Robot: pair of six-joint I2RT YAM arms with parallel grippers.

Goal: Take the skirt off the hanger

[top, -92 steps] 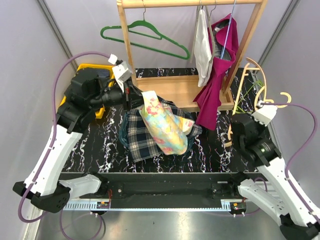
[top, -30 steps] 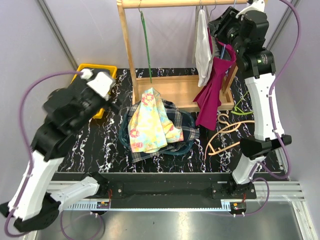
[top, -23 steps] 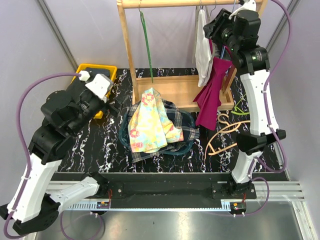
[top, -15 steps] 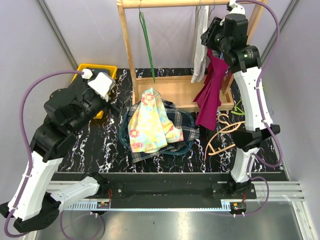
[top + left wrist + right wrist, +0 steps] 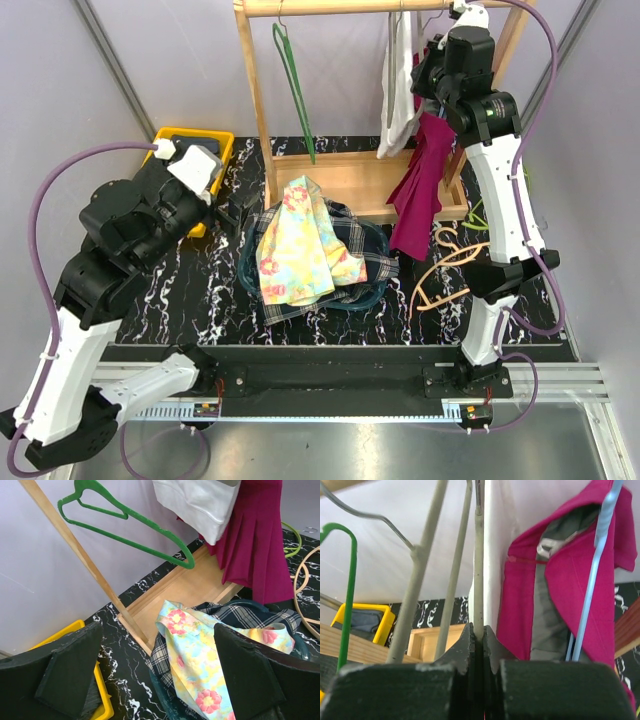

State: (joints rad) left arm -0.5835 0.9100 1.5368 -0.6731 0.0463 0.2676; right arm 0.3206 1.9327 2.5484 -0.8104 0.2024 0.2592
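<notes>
A white skirt [image 5: 402, 90] hangs on a thin grey hanger [image 5: 478, 570] from the wooden rack's [image 5: 255, 90] top rail. Beside it a magenta skirt [image 5: 422, 180] hangs on a pale blue hanger [image 5: 595, 580]. My right gripper [image 5: 432, 62] is raised to the rail and shut on the grey hanger's rod, the white skirt [image 5: 495, 555] beside the jaws [image 5: 479, 632]. My left gripper [image 5: 160, 672] is open and holds nothing. It hovers left of the basket [image 5: 250, 275] and a floral cloth [image 5: 200, 665].
An empty green hanger [image 5: 295, 90] dangles at the rail's left. The teal basket holds plaid and floral clothes [image 5: 300, 245]. A yellow bin [image 5: 215, 140] sits at the far left. Loose wooden and green hangers [image 5: 450, 265] lie on the table at the right.
My right gripper has closed on the grey hanger's rod, and the white skirt has swung left. The left arm has drawn back from the basket, its gripper now open.
</notes>
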